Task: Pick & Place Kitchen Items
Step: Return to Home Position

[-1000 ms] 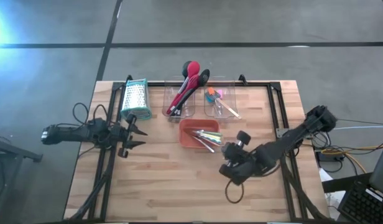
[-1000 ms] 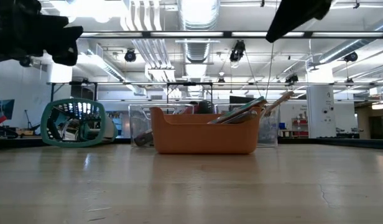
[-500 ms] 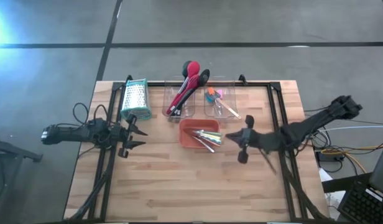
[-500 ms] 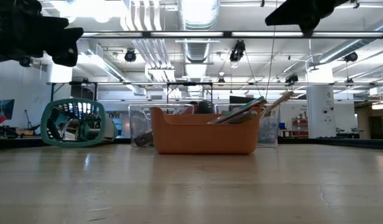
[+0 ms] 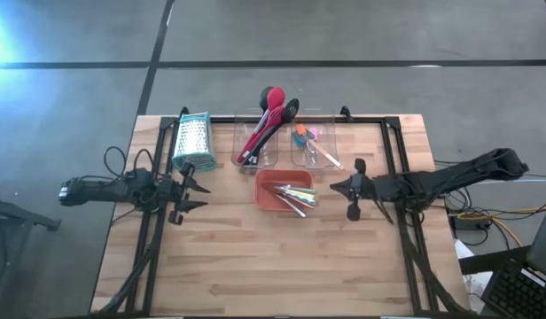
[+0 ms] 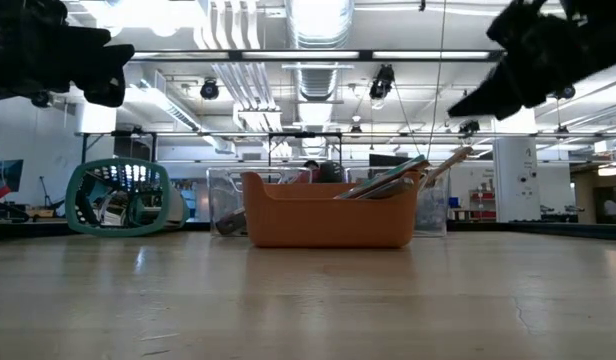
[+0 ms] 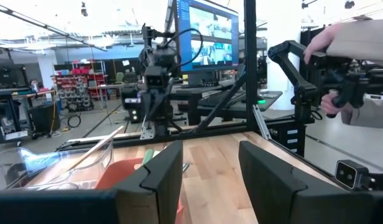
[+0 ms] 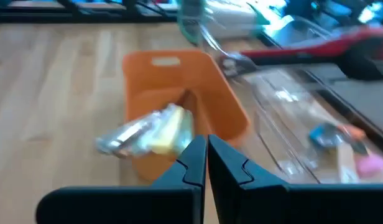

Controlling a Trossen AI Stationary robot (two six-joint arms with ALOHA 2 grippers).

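The left gripper (image 5: 198,194) hangs well left of the orange tray (image 5: 266,198), its fingers spread and empty. Behind the tray, red and black spoons (image 5: 266,120) lean in the left tub (image 5: 239,135). Thin tools (image 5: 295,195) lie in the tray, and small coloured pieces (image 5: 303,135) sit in the right tub (image 5: 324,142). Near the tray's right side, the right gripper (image 5: 337,188) is pinched closed on nothing.

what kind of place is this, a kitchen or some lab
Most likely a robotics lab or workshop, not a kitchen. Exposed silver ceiling ducts run overhead, a lit computer monitor stands among black metal frames beyond the table, and two dark robot arms reach over a black-framed wooden table.
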